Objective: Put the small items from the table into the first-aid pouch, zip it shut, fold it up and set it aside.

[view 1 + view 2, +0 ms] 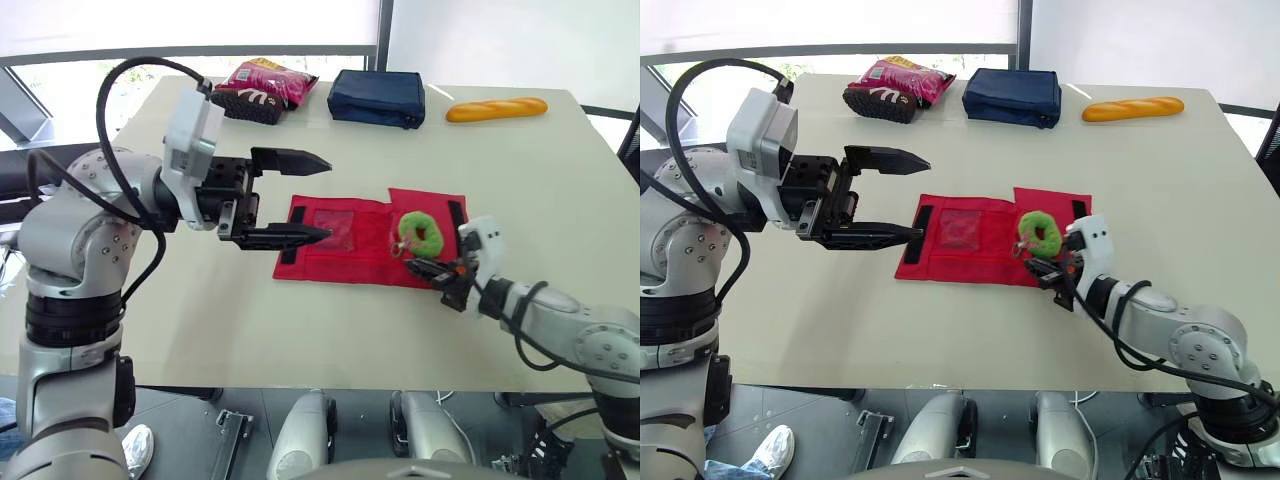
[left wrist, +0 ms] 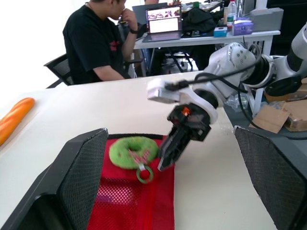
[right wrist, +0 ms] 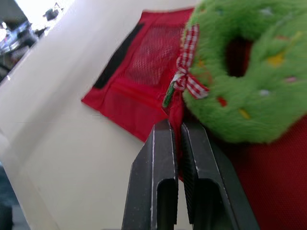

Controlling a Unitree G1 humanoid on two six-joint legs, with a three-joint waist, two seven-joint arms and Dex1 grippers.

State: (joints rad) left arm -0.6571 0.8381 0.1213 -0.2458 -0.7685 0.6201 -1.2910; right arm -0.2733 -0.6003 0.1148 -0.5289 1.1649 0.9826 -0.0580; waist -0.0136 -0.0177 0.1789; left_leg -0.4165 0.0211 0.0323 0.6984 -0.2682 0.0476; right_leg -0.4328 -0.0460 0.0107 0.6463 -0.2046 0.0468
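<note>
The red first-aid pouch (image 1: 340,240) lies unfolded flat at the middle of the table, mesh pocket up. A green plush doughnut (image 1: 422,232) with a checked ribbon and ring is held just above its right part. My right gripper (image 1: 420,266) sits at the pouch's near right edge, just in front of the doughnut. In the right wrist view its fingers (image 3: 158,163) are shut on the doughnut's ribbon. My left gripper (image 1: 328,200) hovers above the table at the pouch's left end, wide open and holding nothing.
At the back of the table (image 1: 200,330) lie a red snack bag (image 1: 272,78) on a dark packet, a navy pouch (image 1: 378,97) and a bread loaf (image 1: 497,108). A person (image 2: 100,43) sits at a desk beyond the table.
</note>
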